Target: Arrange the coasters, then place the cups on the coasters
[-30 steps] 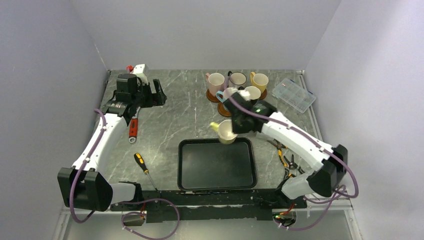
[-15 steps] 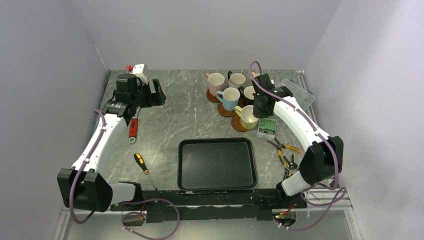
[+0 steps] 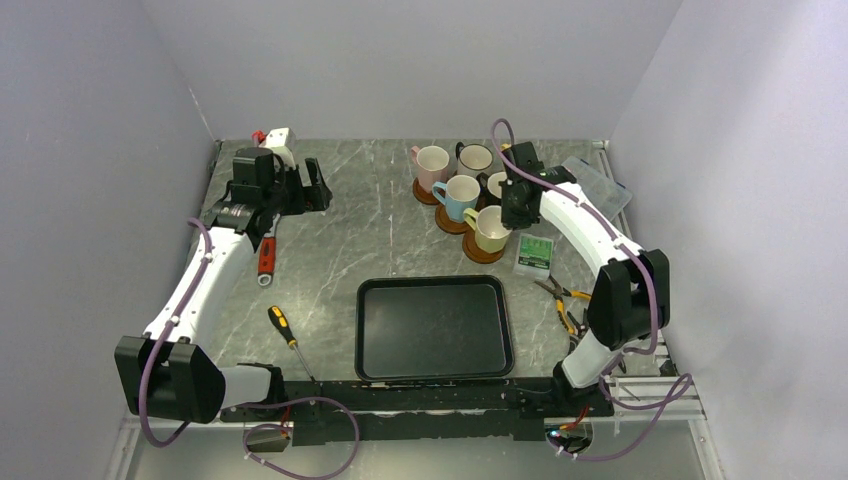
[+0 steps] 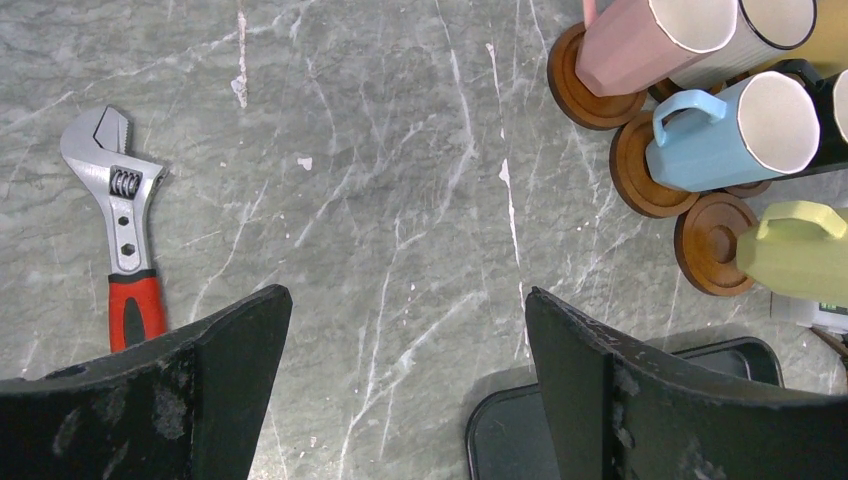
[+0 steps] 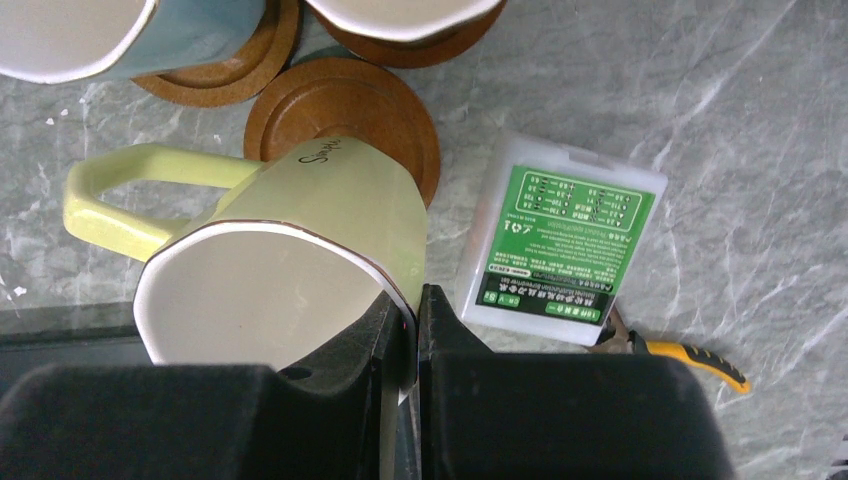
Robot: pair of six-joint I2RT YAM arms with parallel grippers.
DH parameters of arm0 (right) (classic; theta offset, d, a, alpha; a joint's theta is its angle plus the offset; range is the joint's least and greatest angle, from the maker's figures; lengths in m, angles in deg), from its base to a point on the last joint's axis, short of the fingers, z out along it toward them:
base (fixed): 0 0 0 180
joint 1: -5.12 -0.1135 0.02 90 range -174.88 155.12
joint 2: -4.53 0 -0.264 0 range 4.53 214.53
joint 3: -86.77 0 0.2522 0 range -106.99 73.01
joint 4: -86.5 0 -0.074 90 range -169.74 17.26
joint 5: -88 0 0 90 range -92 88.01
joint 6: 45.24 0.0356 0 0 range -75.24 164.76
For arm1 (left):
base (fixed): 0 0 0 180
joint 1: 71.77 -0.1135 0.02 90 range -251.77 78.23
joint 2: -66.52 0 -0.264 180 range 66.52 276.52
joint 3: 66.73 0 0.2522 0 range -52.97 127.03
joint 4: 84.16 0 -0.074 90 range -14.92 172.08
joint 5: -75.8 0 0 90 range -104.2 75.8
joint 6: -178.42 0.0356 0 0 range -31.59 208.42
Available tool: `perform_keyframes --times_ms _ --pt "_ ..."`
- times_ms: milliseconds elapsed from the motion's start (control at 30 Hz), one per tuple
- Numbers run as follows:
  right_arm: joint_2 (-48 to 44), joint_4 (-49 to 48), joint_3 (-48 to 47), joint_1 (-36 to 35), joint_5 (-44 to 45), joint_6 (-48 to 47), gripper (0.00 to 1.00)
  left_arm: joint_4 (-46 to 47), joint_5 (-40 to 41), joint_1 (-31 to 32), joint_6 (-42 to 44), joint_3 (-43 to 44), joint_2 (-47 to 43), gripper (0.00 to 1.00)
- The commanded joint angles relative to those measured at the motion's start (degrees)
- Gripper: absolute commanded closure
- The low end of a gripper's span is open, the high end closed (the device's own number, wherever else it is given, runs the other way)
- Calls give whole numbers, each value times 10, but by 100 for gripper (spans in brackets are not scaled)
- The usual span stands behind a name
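While the marbled desk [image 3: 380, 220] carries the black tray [image 3: 435, 328], left hand [image 4: 405, 295] hangs wide open; right hand [image 5: 410, 320] is clamped on the yellow-green cup [image 5: 330, 210] rim, cup over the front coaster [image 5: 330, 100].

We take this for a robot lab bench: plain grey walls [image 3: 400, 60] box in a marble-patterned table [image 3: 380, 230]. A wrench [image 4: 118, 200] lies near the left claw [image 4: 400, 310], pliers [image 3: 565, 293] near the right claw [image 3: 510, 212].
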Motion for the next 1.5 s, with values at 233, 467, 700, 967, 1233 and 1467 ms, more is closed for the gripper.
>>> perform_keyframes --times_ms 233,467,700,967,1233,1467 --pt "18 -70 -41 11 -21 -41 100 14 2 -3 6 3 8 6" --pt "34 -77 -47 13 -33 -49 100 12 3 -2 6 3 10 7" --pt "44 -79 -49 14 -32 -56 100 13 2 -3 6 3 10 6" --pt "52 -75 -50 14 -34 -58 100 12 1 -2 6 4 9 6" --pt "58 -68 -52 14 -44 -59 100 12 0 -3 6 3 9 6" --pt "57 -52 -59 14 -46 -61 100 13 0 -3 5 4 10 6"
